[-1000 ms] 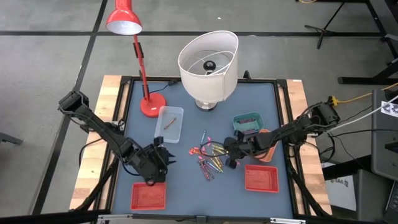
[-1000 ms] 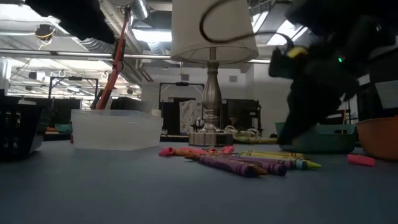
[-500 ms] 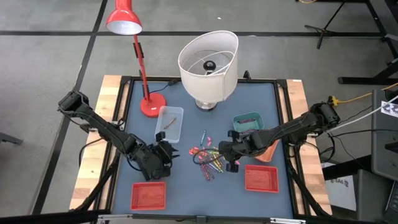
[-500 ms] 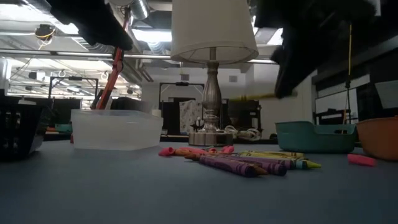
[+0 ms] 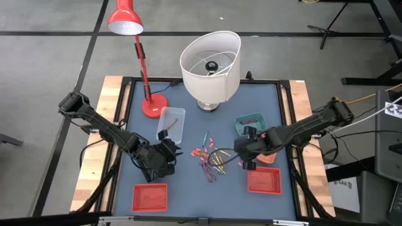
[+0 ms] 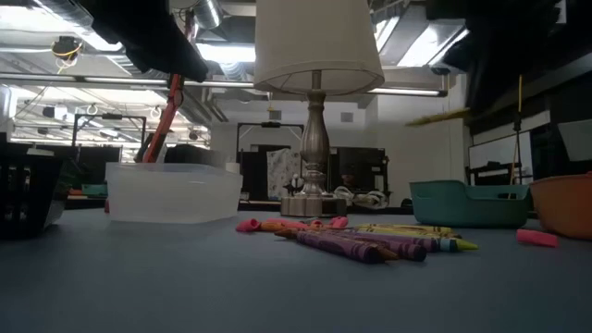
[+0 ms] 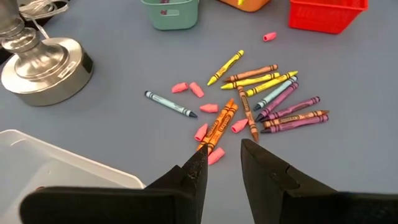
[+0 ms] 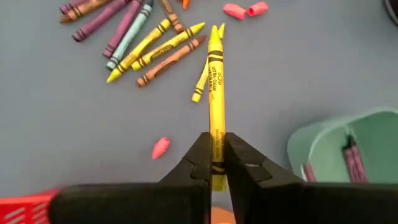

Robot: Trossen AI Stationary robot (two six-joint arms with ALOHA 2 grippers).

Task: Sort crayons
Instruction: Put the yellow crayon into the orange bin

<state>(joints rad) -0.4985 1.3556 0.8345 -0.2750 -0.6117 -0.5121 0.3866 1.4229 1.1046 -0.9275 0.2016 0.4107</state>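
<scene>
Several crayons point(image 5: 210, 162) in mixed colours lie loose mid-table, with small pink eraser caps among them; they also show in the low view point(image 6: 370, 240) and the left wrist view point(image 7: 267, 93). My right gripper point(image 5: 241, 150) is shut on a yellow crayon point(image 8: 215, 81) above the table, right of the pile; the crayon shows in the air in the low view point(image 6: 439, 117). My left gripper point(image 7: 224, 158) is open and empty, above the table at the pile's left point(image 5: 167, 154), its fingers pointing at an orange crayon point(image 7: 217, 124). My right gripper pinches the yellow crayon's butt end point(image 8: 216, 144) between its two fingers. The crayon sticks out forward past the fingertips, in line with the fingers, its tip point(image 8: 214, 30) pointing toward the pile. It is lifted clear of the table, near level.
A clear bin point(image 5: 171, 124) stands left of the pile, and a teal bin point(image 5: 250, 123) and an orange bin point(image 5: 273, 155) on its right. Red trays sit at the near left point(image 5: 149, 196) and near right point(image 5: 264, 181). A white-shade lamp point(image 5: 210, 59) and a red desk lamp point(image 5: 152, 105) stand at the back.
My right gripper has risen from the table at the pile's right side with the yellow crayon and moved a little toward the table's right edge; the crayon is now lifted clear. My left gripper has moved only slightly, toward the back of the table.
</scene>
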